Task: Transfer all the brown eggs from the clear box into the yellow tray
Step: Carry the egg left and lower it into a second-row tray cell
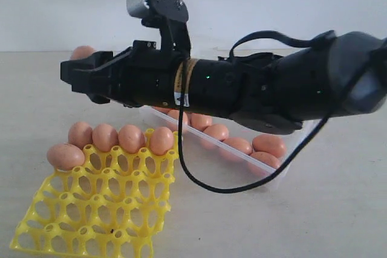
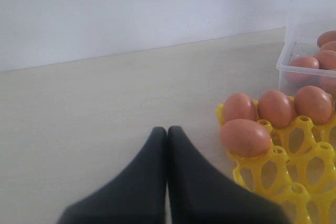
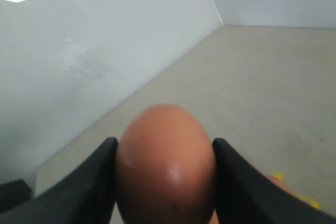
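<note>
Yellow tray (image 1: 91, 209) sits closest in the exterior view, toward the near edge of the table (image 1: 338, 222). Five brown eggs (image 1: 104, 137) rest in its cups: four along its far edge and one in the next row, at the tray's left edge. Most cups are empty. Behind it stands the clear box (image 1: 239, 170), with at least six eggs inside; the arm hides part of it. Reaching across above the tray's far edge is the right gripper (image 1: 78, 69), with an egg (image 1: 82, 51) showing at its tip

Left wrist view: the left gripper (image 2: 167, 145) has its fingers pressed together, holding nothing, over bare table just beside the tray's corner

Right wrist view: the right gripper's fingers (image 3: 89, 187) are clamped on either side of one egg, well above the table

Judged progress: under halfway; the carried egg needs a cup, then the box's other eggs must follow
</note>
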Controlling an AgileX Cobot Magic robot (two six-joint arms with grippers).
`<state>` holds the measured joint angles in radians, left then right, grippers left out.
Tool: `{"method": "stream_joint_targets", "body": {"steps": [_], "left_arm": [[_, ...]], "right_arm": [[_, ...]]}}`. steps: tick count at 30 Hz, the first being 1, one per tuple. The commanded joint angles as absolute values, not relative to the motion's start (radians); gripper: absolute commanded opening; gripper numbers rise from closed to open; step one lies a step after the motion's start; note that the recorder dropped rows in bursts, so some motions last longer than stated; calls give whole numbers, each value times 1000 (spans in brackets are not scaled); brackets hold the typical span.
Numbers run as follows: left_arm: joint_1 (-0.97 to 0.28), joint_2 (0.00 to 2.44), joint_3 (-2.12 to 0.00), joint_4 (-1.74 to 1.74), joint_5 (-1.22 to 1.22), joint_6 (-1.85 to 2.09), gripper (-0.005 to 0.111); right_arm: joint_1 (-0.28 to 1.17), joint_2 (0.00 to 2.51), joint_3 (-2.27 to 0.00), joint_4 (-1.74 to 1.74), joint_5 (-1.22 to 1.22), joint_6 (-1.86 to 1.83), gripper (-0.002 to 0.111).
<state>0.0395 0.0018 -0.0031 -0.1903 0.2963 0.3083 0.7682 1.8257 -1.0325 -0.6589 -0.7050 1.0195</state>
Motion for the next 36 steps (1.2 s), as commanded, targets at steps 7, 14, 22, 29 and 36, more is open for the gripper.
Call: {"method": "stream_joint_targets", "body": {"steps": [7, 14, 22, 29, 36], "left_arm": [[33, 0, 0, -190, 288, 313, -4], [33, 0, 0, -190, 288, 313, -4], [33, 0, 0, -190, 288, 313, -4], [33, 0, 0, -190, 288, 313, -4], [33, 0, 0, -190, 288, 313, -4]], "right_arm": [[767, 1989, -1071, -683, -683, 1040, 0], [768, 2034, -1071, -685, -683, 1051, 0], [850, 2085, -1135, -690, -623, 986, 0], [879, 2089, -1192, -679, -472, 947, 0], [879, 2141, -1226, -671, -399, 941, 0]]}}
